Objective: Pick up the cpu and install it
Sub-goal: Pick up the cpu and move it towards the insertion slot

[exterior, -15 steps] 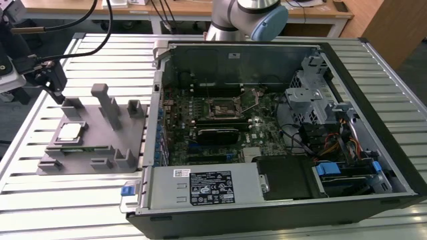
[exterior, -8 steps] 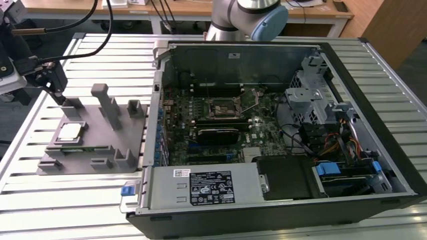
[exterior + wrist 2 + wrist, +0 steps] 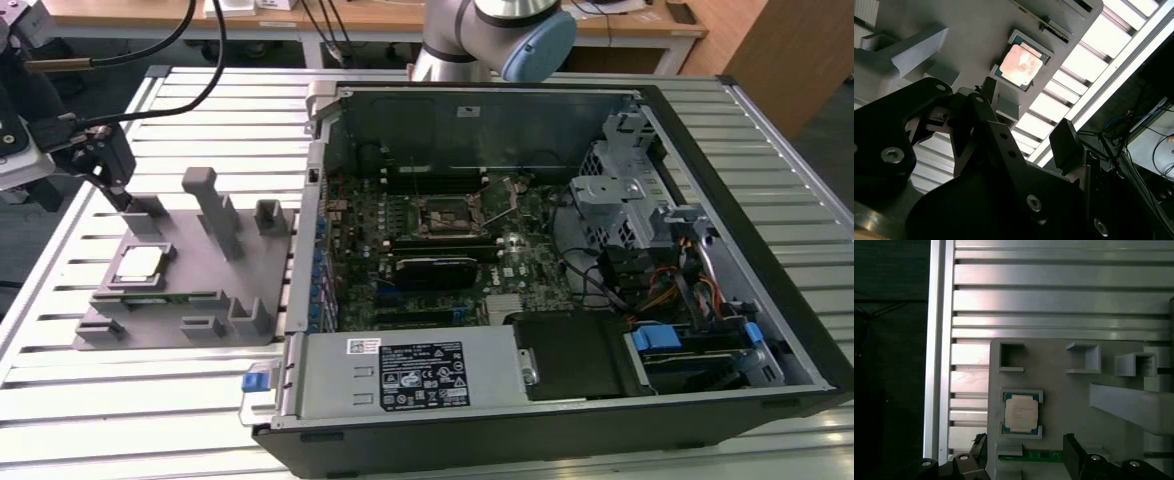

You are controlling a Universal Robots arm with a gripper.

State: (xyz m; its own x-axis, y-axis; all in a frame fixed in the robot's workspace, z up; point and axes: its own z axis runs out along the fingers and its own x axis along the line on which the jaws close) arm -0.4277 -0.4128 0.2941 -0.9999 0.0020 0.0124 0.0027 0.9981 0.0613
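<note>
Gripper (image 3: pixel 118 192): jaws stand apart with nothing between them. In both wrist views the two black fingers (image 3: pixel 1072 446) (image 3: pixel 1066 144) sit wider than the chip and clear of it.

The cpu (image 3: pixel 140 265) lies flat, silvery top up, in a square seat on the grey fixture (image 3: pixel 200 288). In the exterior view it sits at about 5 o'clock from the gripper, near but not touching. It also shows seated in both wrist views (image 3: pixel 1021 412) (image 3: pixel 1021 66).

The fixture rests on the slatted aluminium table (image 3: pixel 160 400). An open computer case (image 3: pixel 467 120) stands at 3 o'clock from the fixture, just beside it. The black socket frame (image 3: pixel 445 215) on its board is unoccupied, well apart from the cpu, at about 3 o'clock from it.
</note>
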